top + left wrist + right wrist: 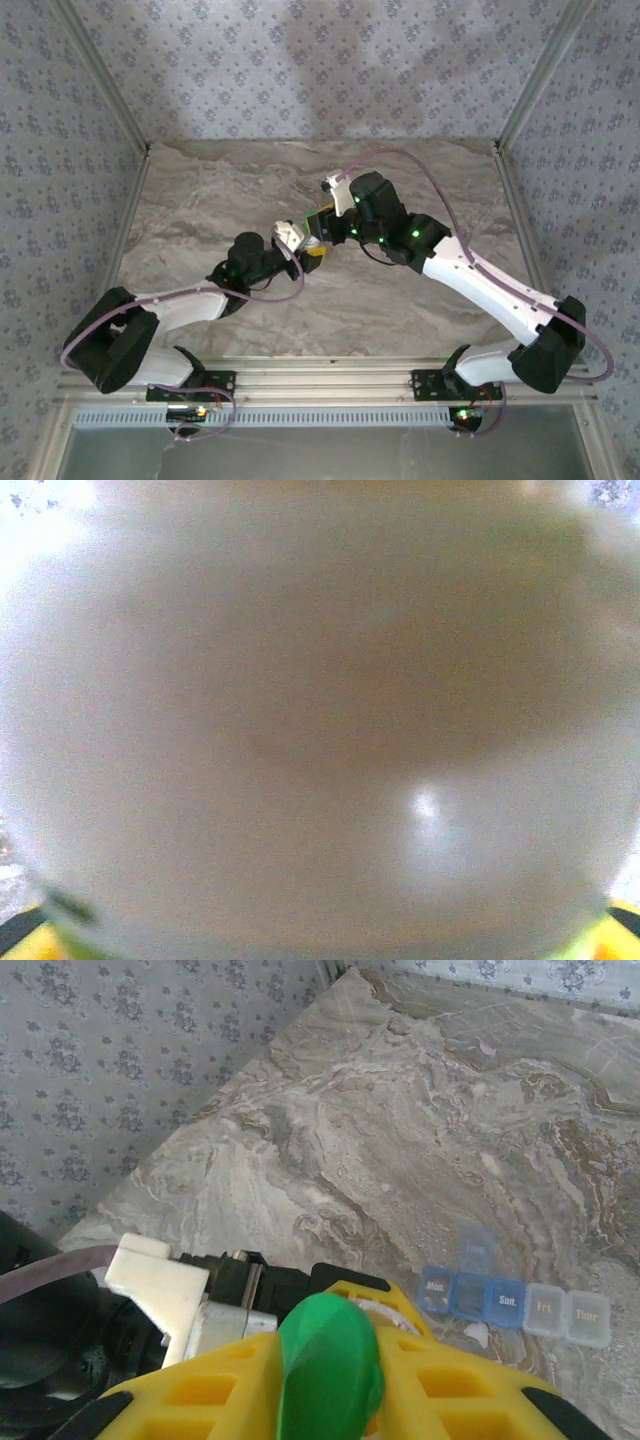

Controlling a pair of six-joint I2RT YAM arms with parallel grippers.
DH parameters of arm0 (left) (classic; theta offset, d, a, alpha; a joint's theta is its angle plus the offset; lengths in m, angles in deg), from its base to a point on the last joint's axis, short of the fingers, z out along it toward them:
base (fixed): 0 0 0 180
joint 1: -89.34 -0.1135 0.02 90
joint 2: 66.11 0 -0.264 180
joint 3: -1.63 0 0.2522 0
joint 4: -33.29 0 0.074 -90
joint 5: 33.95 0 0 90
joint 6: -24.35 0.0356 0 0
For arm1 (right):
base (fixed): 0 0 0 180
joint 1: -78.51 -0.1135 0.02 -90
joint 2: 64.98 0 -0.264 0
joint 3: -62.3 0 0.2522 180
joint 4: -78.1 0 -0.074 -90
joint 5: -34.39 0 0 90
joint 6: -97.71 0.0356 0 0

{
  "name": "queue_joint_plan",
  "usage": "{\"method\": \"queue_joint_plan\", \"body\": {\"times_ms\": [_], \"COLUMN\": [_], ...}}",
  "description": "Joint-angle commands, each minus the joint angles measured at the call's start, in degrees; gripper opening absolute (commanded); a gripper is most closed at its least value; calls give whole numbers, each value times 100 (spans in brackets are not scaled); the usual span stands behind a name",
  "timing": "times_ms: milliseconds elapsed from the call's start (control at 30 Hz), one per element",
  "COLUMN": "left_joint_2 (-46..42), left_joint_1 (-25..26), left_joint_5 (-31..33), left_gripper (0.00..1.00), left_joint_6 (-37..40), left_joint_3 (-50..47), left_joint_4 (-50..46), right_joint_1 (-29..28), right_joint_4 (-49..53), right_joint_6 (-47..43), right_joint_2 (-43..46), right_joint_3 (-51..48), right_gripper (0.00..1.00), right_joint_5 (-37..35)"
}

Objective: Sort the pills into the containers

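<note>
Pill bottle [320,740] grasped in left gripper [305,245]; right gripper [330,1395] clenched on green cap [328,1345], frame bottom; we should twist squarely about its axis, bottle held steady against spills

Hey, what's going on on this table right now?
Over the middle of the marble table, the left gripper appears to hold a pale translucent rounded container, blurred close to its camera. The right gripper, right beside it, appears to grip a green rounded plastic piece, possibly the cap. A blue and clear weekly pill organiser lies on the table.
</note>
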Motion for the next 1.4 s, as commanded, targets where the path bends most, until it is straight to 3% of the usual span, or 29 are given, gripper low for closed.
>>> {"method": "queue_joint_plan", "body": {"times_ms": [0, 200, 533, 667, 767, 867, 1033, 1267, 1367], "left_joint_2": [80, 182, 88, 30, -82, -206, -390, -605, -648], "left_joint_1": [13, 29, 304, 342, 347, 332, 331, 330, 334], "left_joint_5": [148, 158, -6, -23, 99, 192, 71, -9, 10], "left_gripper": [0, 0, 0, 0, 0, 0, 12, 10, 3], "left_joint_6": [-25, -29, 436, 510, 536, 538, 438, 427, 415], "left_joint_3": [227, 300, 455, 444, 351, 263, 57, -61, -60], "left_joint_4": [-80, -119, -523, -537, -445, -362, 24, 145, 118], "right_joint_1": [-54, 8, 298, 352, 424, 533, 743, 986, 995], "right_joint_4": [-64, -43, -318, -384, -427, -539, -546, -554, -553], "right_joint_6": [56, 160, 352, 476, 557, 645, 673, 729, 700], "right_joint_2": [207, 33, -40, -33, 92, 306, 567, 752, 745], "right_joint_3": [0, 14, -155, -242, -406, -715, -902, -1019, -999], "right_gripper": [30, 23, 22, 6, 0, 0, 0, 0, 0], "right_joint_5": [460, 646, 444, 384, 279, 123, -110, -120, -132]}}
